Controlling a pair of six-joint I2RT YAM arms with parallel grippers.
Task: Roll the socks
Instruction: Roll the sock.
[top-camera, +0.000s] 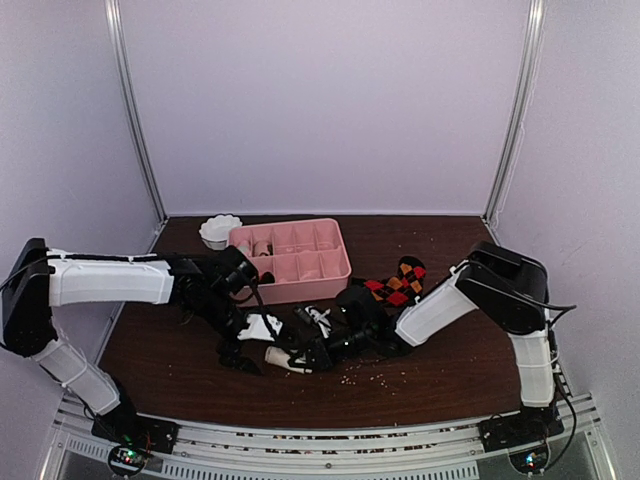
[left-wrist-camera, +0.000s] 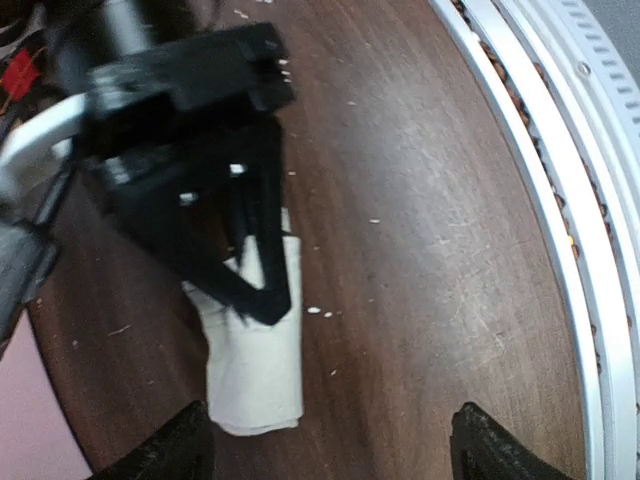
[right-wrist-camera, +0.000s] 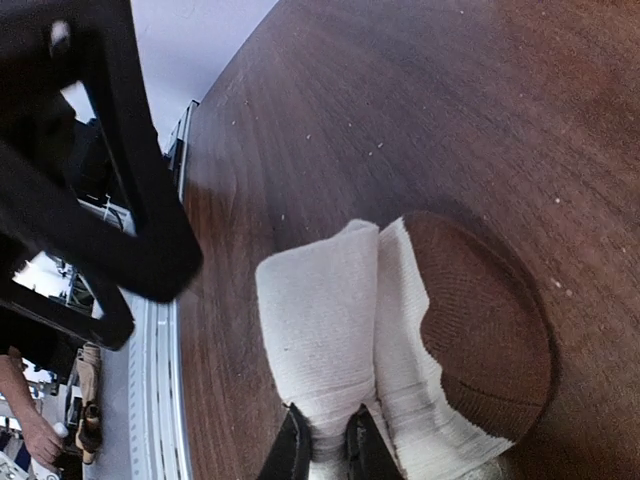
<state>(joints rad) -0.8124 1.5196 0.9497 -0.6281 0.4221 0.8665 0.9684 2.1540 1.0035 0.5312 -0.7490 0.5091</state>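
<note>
A cream-white sock (right-wrist-camera: 330, 320) with a brown patch (right-wrist-camera: 480, 340) lies folded on the dark table, near the front middle in the top view (top-camera: 283, 358). My right gripper (right-wrist-camera: 328, 452) is shut on a fold of this sock at its near end. In the left wrist view the right gripper's fingertips (left-wrist-camera: 262, 300) pinch the sock (left-wrist-camera: 255, 375) from above. My left gripper (left-wrist-camera: 335, 455) hovers open just over the sock's end, which lies between its fingertips and just below them. A black argyle sock (top-camera: 398, 283) lies flat behind the right arm.
A pink compartment tray (top-camera: 335, 268) stands behind the grippers, with a small white bowl (top-camera: 220, 231) at its left. Small pale crumbs (top-camera: 365, 378) are scattered on the table. A metal rail (left-wrist-camera: 560, 200) runs along the table's near edge.
</note>
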